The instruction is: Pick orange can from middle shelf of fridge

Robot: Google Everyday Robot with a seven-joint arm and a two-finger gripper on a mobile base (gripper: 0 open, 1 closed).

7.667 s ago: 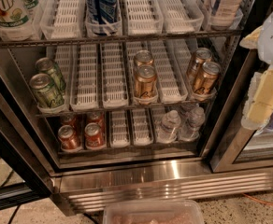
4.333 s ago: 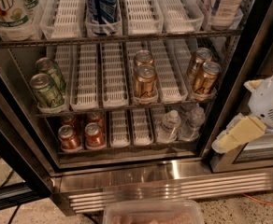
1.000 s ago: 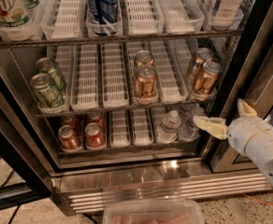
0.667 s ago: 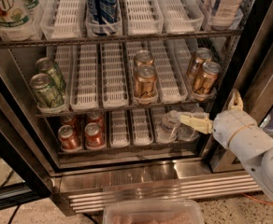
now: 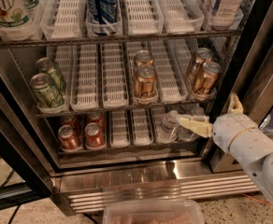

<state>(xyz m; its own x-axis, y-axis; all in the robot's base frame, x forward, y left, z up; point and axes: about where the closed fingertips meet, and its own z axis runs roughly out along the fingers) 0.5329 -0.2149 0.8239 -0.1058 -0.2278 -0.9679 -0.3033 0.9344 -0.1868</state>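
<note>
Four orange cans stand on the middle shelf [image 5: 106, 109] of the fridge [image 5: 141, 180]: two in the centre lane, front [image 5: 146, 82] and back [image 5: 143, 59], and two in the right lane, front [image 5: 205, 78] and back [image 5: 198, 60]. My gripper [image 5: 205, 109] is at the right, below the middle shelf and in front of the bottom shelf's clear bottles [image 5: 167, 125]. It is open and empty: one cream finger [image 5: 192, 123] points left, the other [image 5: 234, 104] points up. It sits below the right orange pair and touches none of the cans.
Two green cans [image 5: 46, 88] stand at the middle shelf's left. Red cans [image 5: 81, 135] are on the bottom shelf. Pepsi bottles [image 5: 101, 3] and a 7UP bottle [image 5: 8, 6] are on the upper shelf. The dark door frame [image 5: 248, 73] is right of the gripper. A clear tub [image 5: 151, 212] lies on the floor.
My gripper has come down from the right edge and swung left into the fridge opening, reaching the bottom shelf's bottles. The cans have not moved.
</note>
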